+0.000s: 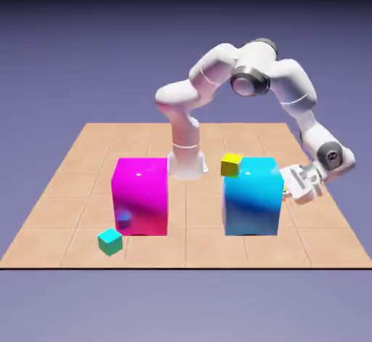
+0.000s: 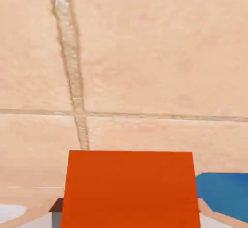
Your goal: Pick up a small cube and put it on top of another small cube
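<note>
- Orange cube: in the hand view it fills the lower middle, large, lying between the pincer tips and hiding nearly all of them; only a grey sliver of one tip shows at its lower left corner.
- Its visible face is plain, flat orange-red with sharp edges; no label, brand or writing on it.
- The pincer is clamped on the orange cube.
- Past the cube lies tan tiled floor with pale grout lines, one running away from the pincer and one crossing it.
- A patch of blue sits just right of the cube in this view.
- In the exterior view the pincer hangs low, just beside the cyan block, on the exterior view's right; the orange cube cannot be made out there.
- A yellow cube sits at the cyan block's far top corner, away from the pincer.
- The magenta block stands beyond the cyan one, well apart from the pincer; a teal cube lies by its near corner.
- No writing shows anywhere.
</note>
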Robot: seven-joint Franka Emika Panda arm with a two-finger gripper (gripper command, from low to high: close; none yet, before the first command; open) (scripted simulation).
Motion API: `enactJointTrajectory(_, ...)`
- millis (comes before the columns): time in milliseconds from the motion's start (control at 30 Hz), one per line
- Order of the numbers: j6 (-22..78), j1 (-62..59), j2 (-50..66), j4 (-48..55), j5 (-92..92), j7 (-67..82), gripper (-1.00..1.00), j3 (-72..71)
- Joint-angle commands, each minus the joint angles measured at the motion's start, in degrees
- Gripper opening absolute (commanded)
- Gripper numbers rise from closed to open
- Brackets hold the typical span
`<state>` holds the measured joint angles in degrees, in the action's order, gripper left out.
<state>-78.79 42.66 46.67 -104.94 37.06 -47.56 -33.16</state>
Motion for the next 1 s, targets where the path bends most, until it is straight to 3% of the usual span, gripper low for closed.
enactJointTrajectory(0,-1.7,0.5,-1.5,0.4,-0.1,0.6,-1.0,1.4)
enactJointTrajectory(533,-24.4,0.8,-17.4,5.6,-4.2,18.4,-1.0,34.6)
enactJointTrajectory(967,-21.6,-16.6,-2.8,2.3,-8.9,40.6,-1.0,61.6)
